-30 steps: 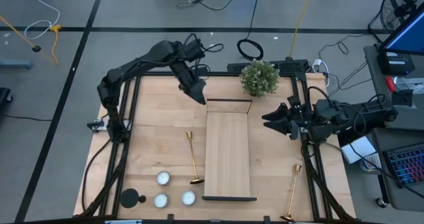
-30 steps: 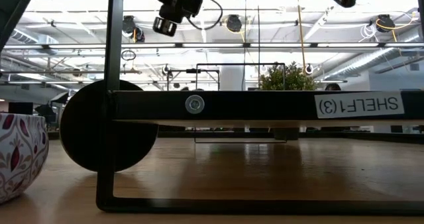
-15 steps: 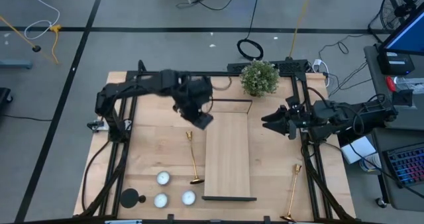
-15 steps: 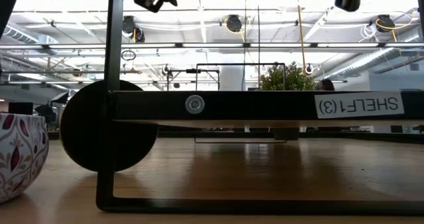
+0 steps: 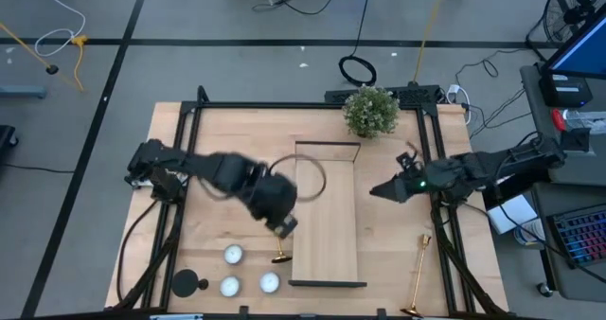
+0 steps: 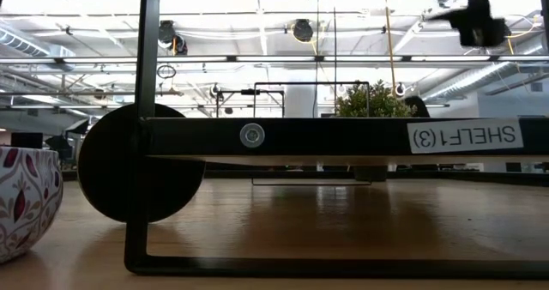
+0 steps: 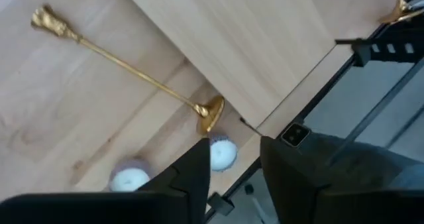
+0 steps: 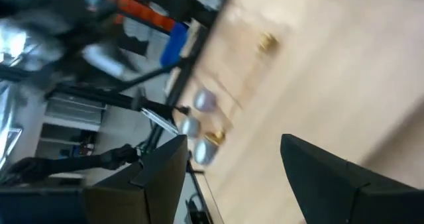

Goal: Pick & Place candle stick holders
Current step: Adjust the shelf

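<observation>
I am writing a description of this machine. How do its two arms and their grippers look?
Both arms are dark, jointed and slim. The left gripper has two flat black fingers; the right gripper has the same. A small green light glows on the right arm, and dark cables run along it.

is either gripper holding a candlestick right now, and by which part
No, nothing is held. The left gripper hangs open above the gold candlestick lying on the table; the right gripper is open and empty.

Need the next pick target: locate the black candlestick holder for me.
In the high view, the black candlestick holder sits at the table's near left corner, just left of the three white candles.
</observation>
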Robot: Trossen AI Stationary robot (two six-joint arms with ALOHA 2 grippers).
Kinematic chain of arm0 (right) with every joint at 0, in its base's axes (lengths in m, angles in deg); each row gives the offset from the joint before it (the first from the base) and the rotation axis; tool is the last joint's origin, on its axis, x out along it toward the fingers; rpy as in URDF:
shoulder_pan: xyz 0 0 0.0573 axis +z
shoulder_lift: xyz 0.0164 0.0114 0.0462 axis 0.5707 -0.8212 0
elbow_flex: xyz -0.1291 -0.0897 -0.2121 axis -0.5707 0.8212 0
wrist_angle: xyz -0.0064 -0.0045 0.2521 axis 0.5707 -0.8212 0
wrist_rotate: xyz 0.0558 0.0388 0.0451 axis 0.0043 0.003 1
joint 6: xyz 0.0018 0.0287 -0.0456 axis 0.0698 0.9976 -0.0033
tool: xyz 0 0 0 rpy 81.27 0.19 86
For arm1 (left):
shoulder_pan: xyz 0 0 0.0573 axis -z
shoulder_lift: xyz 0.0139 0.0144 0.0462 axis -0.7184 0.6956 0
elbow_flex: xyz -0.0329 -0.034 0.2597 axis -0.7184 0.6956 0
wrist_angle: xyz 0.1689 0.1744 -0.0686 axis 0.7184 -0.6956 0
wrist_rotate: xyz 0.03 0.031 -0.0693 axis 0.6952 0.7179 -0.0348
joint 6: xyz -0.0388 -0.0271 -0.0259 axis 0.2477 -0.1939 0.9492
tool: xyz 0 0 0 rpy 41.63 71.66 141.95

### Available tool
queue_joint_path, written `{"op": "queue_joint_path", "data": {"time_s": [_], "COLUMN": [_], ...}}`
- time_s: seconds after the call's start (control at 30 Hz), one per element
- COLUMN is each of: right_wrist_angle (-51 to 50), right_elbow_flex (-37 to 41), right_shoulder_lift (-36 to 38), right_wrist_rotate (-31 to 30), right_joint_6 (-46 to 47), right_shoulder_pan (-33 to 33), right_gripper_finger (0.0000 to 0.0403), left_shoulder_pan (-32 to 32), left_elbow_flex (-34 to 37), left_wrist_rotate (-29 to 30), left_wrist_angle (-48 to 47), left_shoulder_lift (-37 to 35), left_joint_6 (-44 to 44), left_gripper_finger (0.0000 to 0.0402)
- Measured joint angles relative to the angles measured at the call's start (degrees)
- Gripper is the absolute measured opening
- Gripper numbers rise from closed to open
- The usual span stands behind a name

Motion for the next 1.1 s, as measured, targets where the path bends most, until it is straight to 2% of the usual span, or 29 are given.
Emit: {"op": "queue_joint_path", "data": {"time_s": [0.27,0.5,0.77,0.93,1.1], "right_wrist_angle": [12.6,21.4,22.8,33.9,40.3], "right_elbow_flex": [11.6,17.2,18.6,19.7,19.8], "right_shoulder_lift": [-5.9,-11.2,-18.7,-24.9,-31.2], "right_wrist_rotate": [-1.9,-10.0,-11.9,-10.5,-9.8], "right_joint_6": [14.2,17.0,18.6,18.5,18.1], "right_shoulder_pan": [4.7,6.3,6.3,6.3,6.3], "right_gripper_finger": [0.0242,0.0242,0.0242,0.0242,0.0242], "left_shoulder_pan": [11.1,16.9,18.5,18.8,19.4], "left_elbow_flex": [0.0,0.0,0.0,0.0,0.0], "left_wrist_rotate": [14.6,21.7,25.5,25.5,26.2], "left_wrist_angle": [0.8,7.1,11.5,12.8,15.4], "left_shoulder_lift": [0.0,0.0,0.0,-0.6,-1.7], "left_joint_6": [14.0,16.9,16.3,14.8,12.7], "left_gripper_finger": [0.0080,0.0082,0.0082,0.0082,0.0081]}}
